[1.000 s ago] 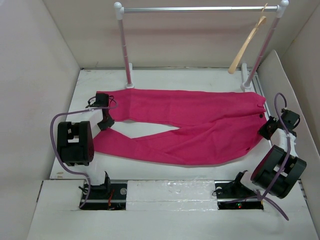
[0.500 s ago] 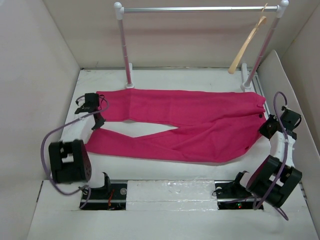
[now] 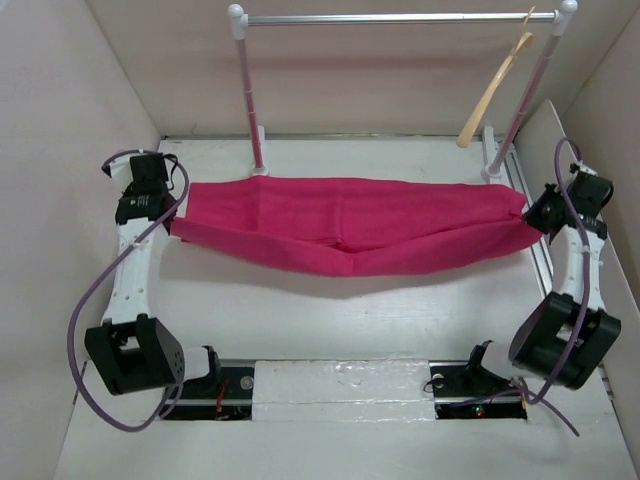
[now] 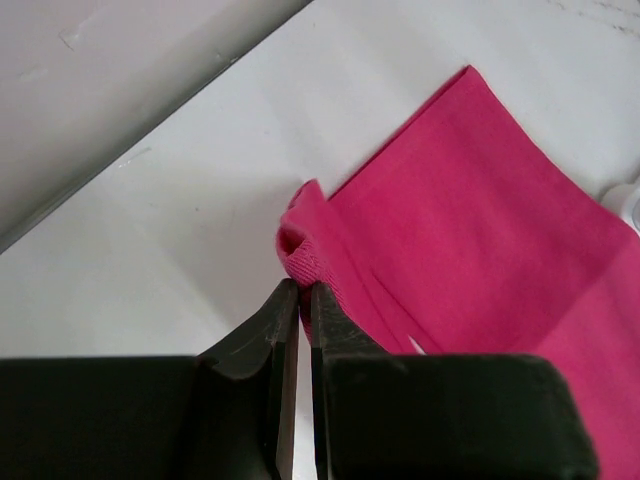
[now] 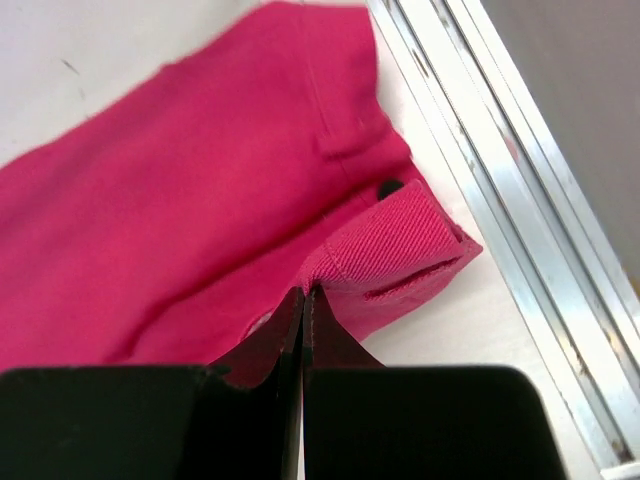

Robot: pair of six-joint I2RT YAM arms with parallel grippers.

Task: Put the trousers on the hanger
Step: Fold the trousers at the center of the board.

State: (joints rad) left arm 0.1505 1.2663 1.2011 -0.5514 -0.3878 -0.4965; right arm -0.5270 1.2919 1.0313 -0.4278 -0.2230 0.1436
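Observation:
The magenta-pink trousers (image 3: 350, 222) stretch across the table, the near leg held up in the air by both grippers, the far one lying on the table. My left gripper (image 3: 172, 212) is shut on the leg cuff (image 4: 305, 245) at the left end. My right gripper (image 3: 530, 215) is shut on the waistband (image 5: 395, 250) at the right end, next to the small dark button (image 5: 390, 186). The light-tan wooden hanger (image 3: 493, 92) hangs by its hook at the right end of the rail, apart from the trousers and both grippers.
The white-and-silver rail frame (image 3: 400, 18) stands at the back on two posts (image 3: 250, 95). White walls close in the left, back and right. A metal track (image 5: 500, 190) runs along the right edge. The arm bases (image 3: 215, 385) sit at the near edge.
Both grippers have moved toward the back and outward, holding the trousers. The near leg has been lifted toward the far leg, and the trousers sag between the grippers.

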